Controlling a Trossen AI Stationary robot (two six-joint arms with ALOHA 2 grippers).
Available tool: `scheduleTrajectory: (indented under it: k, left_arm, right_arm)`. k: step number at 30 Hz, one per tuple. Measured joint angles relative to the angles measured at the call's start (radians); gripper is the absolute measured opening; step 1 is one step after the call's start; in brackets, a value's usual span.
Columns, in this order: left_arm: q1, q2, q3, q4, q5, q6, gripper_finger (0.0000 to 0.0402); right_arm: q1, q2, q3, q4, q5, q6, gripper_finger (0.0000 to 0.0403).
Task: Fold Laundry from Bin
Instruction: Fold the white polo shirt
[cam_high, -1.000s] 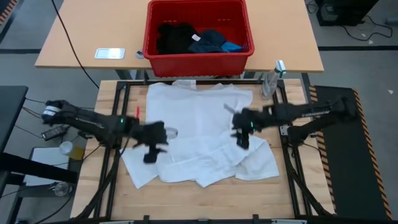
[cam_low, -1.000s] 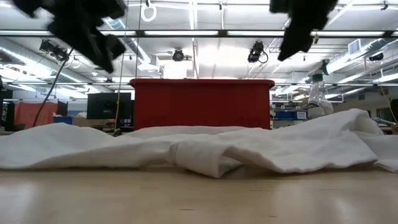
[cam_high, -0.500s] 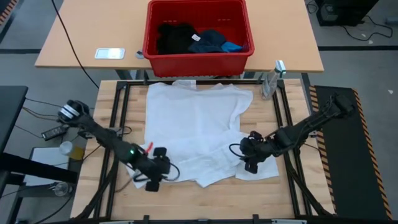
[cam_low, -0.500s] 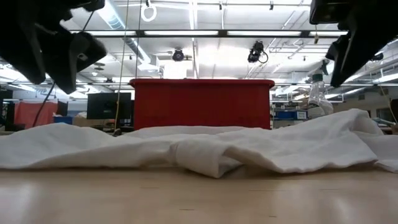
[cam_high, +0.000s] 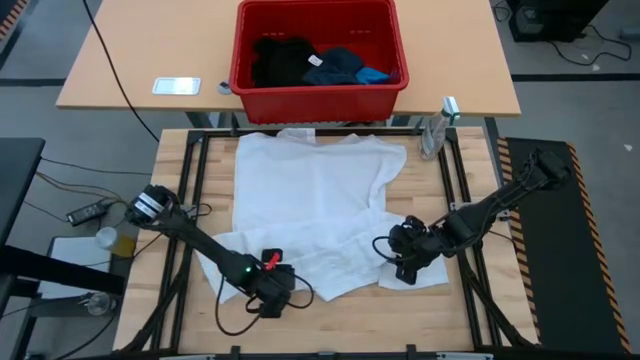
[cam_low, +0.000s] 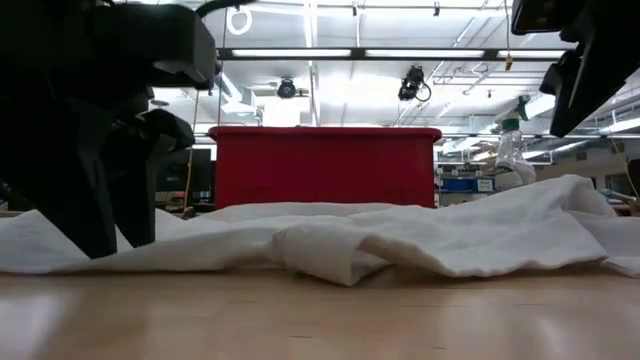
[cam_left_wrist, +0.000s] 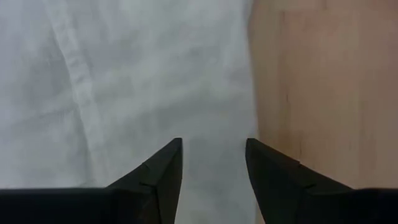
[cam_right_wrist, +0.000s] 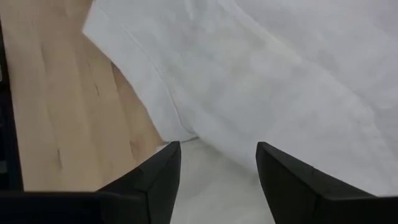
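Observation:
The large white garment (cam_high: 310, 190) lies spread on the wooden table, rumpled at its near right part (cam_low: 400, 235). The red bin (cam_high: 318, 98) stands on the far table and holds the black (cam_high: 280, 58), navy (cam_high: 335, 65) and small blue (cam_high: 375, 74) garments. My left gripper (cam_high: 270, 298) is open, low over the white garment's near edge (cam_left_wrist: 212, 146); wood shows beside it. In the low view its fingers (cam_low: 100, 235) reach down to cloth level. My right gripper (cam_high: 400, 262) is open above the garment's near right hem (cam_right_wrist: 217, 149), clear of the cloth in the low view (cam_low: 585, 70). My left gripper points down with open fingers at the white garment's near edge (cam_left_wrist: 236, 124). I cannot tell whether the fingertips touch the cloth.
A clear spray bottle (cam_high: 437, 128) stands at the table's far right corner. A small white device (cam_high: 176, 86) lies on the far table left of the bin. Bare wood (cam_high: 330, 325) runs along the near edge.
My left gripper has gone toward the table's near edge and to the right, and down to the white garment's near edge. My right gripper has gone down and toward the near edge, over the garment's near right part, then has kept nearly still.

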Motion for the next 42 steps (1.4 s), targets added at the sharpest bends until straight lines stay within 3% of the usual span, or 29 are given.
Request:
scheduleTrajectory:
  k: [11, 24, 34, 42]
  left_arm:
    - [-0.036, -0.061, 0.001, 0.028, -0.023, -0.039, 0.0146]
    - [-0.027, 0.035, -0.001, 0.051, -0.038, -0.013, 0.0118]
    - [-0.053, -0.03, 0.0, 0.032, 0.002, -0.042, 0.0116]
    - [-0.06, 0.009, -0.002, 0.035, -0.008, -0.014, 0.0116]
  right_arm:
    - [0.02, 0.0, 0.0, -0.002, 0.002, 0.02, 0.0215]
    - [0.02, 0.0, 0.001, -0.002, 0.024, 0.008, 0.0215]
    - [0.02, -0.044, 0.037, -0.099, 0.034, -0.001, 0.0215]
    - [0.019, -0.06, 0.039, -0.093, 0.093, -0.002, 0.0215]
